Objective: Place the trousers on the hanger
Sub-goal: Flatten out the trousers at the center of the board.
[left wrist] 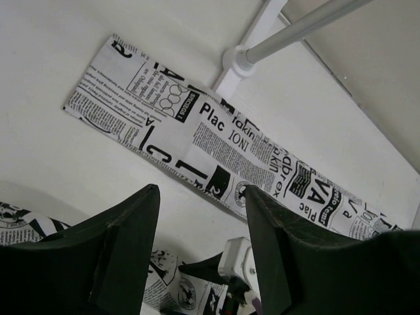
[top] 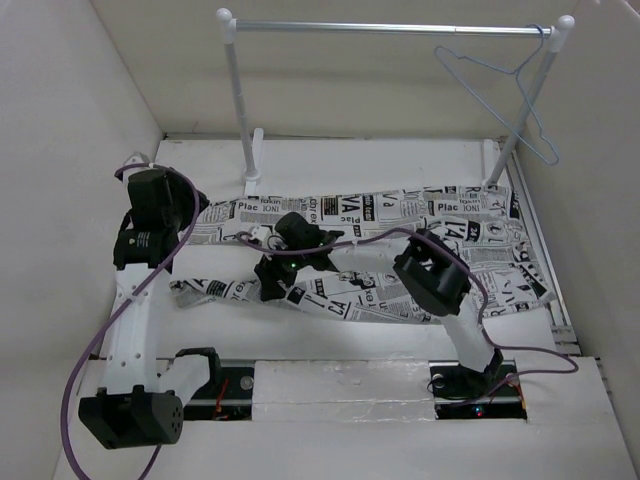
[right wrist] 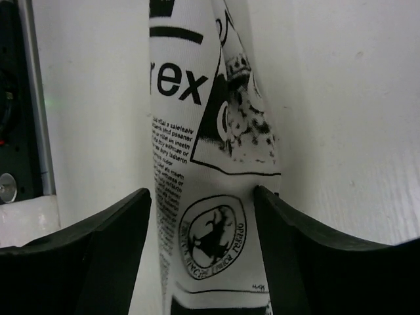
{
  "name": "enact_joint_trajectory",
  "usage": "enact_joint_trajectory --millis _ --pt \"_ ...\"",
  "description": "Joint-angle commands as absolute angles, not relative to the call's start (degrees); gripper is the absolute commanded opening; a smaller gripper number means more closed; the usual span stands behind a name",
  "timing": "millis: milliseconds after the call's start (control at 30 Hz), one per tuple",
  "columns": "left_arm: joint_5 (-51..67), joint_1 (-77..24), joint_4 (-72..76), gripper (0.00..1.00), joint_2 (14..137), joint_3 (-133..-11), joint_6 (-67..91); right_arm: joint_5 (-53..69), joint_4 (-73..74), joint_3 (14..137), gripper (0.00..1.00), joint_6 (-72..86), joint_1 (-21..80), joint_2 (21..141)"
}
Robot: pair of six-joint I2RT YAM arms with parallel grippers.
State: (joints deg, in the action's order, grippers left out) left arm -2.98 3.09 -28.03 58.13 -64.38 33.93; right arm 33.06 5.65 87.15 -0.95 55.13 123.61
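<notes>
my right pincer (right wrist: 202,197) open, astride a leg of the trousers (right wrist: 190,151) humped between its jaws | left pincer (left wrist: 200,197) open, empty, other leg just ahead | cloth light, limp: I'd pinch that hump

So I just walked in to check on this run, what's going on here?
Two robot arms are working on getting the trousers onto the hanger. The trousers lie spread on the table. The right gripper is down over one leg with the cloth between its open fingers, not visibly clamped. The left gripper hovers open above the other leg, holding nothing. The hanger is untouched, hanging from the rail at the back right.
</notes>
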Motion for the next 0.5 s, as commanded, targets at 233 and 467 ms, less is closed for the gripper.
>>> enact_joint_trajectory --millis 233,467 --pt "-4.6 3.0 -28.4 0.50 57.9 -61.5 31.6 28.2 11.9 94.3 0.02 -9.6 62.0 122.1" --pt "-10.1 4.6 -33.7 0.52 57.7 -58.5 35.1 16.6 24.7 92.4 0.47 -24.7 74.8 120.0"
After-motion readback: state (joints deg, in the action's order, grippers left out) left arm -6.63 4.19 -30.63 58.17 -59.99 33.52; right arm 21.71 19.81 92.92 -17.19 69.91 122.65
